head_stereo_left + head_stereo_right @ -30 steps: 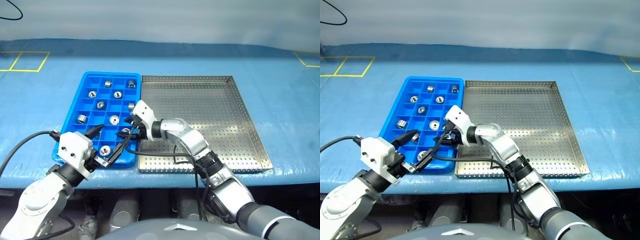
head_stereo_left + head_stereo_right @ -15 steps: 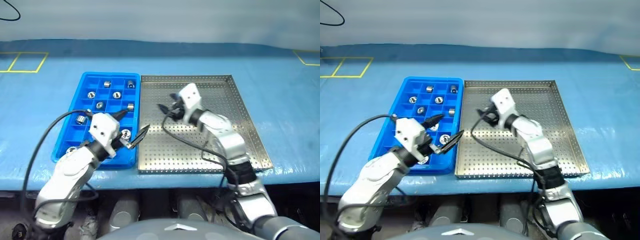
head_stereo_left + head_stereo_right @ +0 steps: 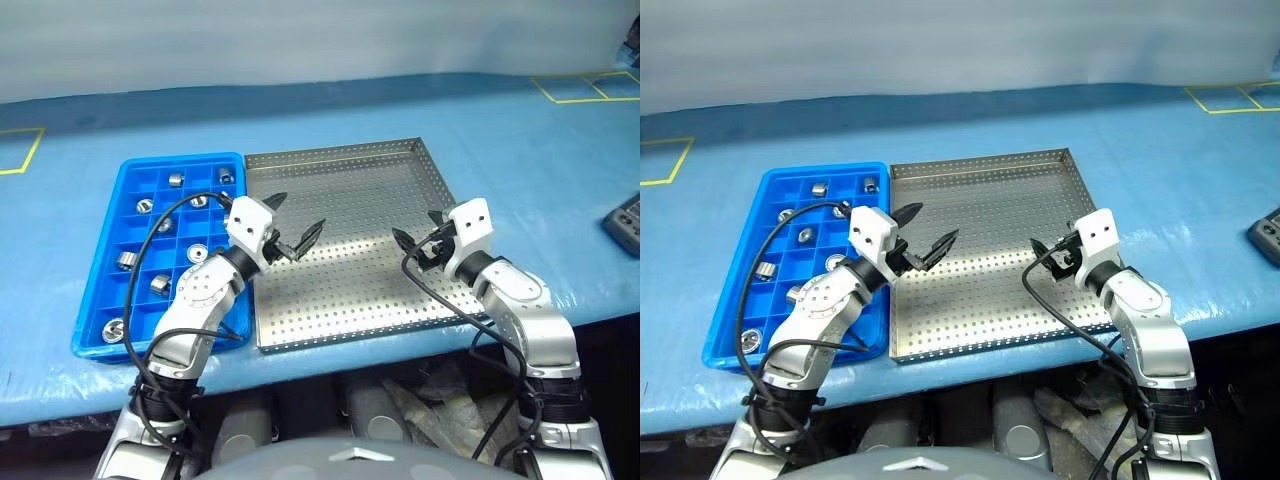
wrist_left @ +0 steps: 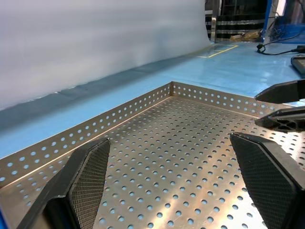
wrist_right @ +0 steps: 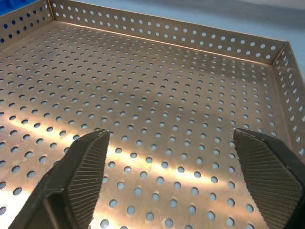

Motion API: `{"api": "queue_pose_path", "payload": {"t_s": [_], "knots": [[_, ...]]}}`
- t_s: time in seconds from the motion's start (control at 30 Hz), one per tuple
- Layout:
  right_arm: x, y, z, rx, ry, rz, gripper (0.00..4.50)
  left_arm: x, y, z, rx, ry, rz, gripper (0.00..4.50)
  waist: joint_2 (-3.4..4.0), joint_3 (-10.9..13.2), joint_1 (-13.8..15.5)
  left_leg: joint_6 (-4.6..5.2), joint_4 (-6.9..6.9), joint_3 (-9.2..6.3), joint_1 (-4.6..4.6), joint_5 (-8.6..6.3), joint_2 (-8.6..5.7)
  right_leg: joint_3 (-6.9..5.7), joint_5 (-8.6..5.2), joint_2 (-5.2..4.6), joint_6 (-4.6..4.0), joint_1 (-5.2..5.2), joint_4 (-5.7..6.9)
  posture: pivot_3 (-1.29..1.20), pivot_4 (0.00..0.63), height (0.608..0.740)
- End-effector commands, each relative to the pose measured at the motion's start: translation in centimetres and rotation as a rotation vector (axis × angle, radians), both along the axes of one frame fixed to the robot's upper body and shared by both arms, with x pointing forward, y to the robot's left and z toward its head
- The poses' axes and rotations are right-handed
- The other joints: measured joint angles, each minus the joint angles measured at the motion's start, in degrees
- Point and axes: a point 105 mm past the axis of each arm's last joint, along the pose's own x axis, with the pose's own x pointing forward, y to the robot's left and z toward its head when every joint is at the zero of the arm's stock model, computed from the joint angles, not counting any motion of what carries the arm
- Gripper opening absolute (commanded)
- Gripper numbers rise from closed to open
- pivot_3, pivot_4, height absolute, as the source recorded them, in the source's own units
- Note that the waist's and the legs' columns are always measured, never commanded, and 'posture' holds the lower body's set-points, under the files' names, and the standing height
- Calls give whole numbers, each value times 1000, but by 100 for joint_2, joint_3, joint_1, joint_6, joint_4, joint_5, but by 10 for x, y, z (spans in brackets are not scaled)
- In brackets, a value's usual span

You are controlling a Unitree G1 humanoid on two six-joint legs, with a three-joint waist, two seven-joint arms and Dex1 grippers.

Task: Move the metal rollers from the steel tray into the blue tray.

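1. Overhead, in the head camera's two eye views, the blue tray and the steel tray are lying side by side and touching on a blue-covered bench, the blue tray on the robot's left. The metal rollers are sitting singly in the blue tray's square compartments; the steel tray's perforated floor is showing bare metal. The left gripper is hovering over the steel tray's left part, just beside the blue tray, its jaws spread wide and holding nothing. The right gripper is hanging over the steel tray's right rim, jaws likewise parted and empty. A dark device is lying on the bench at the far right, well apart from both trays.

2. Left wrist view: the left gripper's two fingers are standing wide apart above the steel tray's holed floor, with nothing between them. The tray's far corner and low pierced rim are showing ahead, and the fingertips of the right gripper are entering from the side.

3. Right wrist view: the right gripper's fingers are standing far apart over the perforated floor, gripping nothing; the rim and one corner of the steel tray are running across beyond them.
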Motion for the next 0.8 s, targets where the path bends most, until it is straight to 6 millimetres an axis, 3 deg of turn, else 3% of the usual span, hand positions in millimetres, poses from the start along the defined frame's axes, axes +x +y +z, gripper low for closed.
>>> {"api": "queue_pose_path", "payload": {"t_s": [0.03, 0.23, 0.8], "knots": [[0, -7, 21, -29, -111, -27, 4481, -1, -8, 1, 19, -14, -49, 4423, 0, 0, -58, 2, 2, 4, 0, 0, -1, 5, -8, 0, 11, 0, 0, -274, 150, 740], [-3, -2, 26, 20, -131, -1, 4481, -9, -9, -16, 77, 79, -123, 4423, 0, 0, -234, 10, 2, 15, 2, -5, -3, 23, 1, -1, 47, -3, -1, -286, 150, 740], [-13, 27, 28, 65, -108, 209, 4481, -15, -6, -17, 105, 94, -133, 4423, 0, 0, -306, 11, 2, 16, 3, -5, -4, 28, 4, -4, 46, -4, 0, -255, 150, 740]]}}
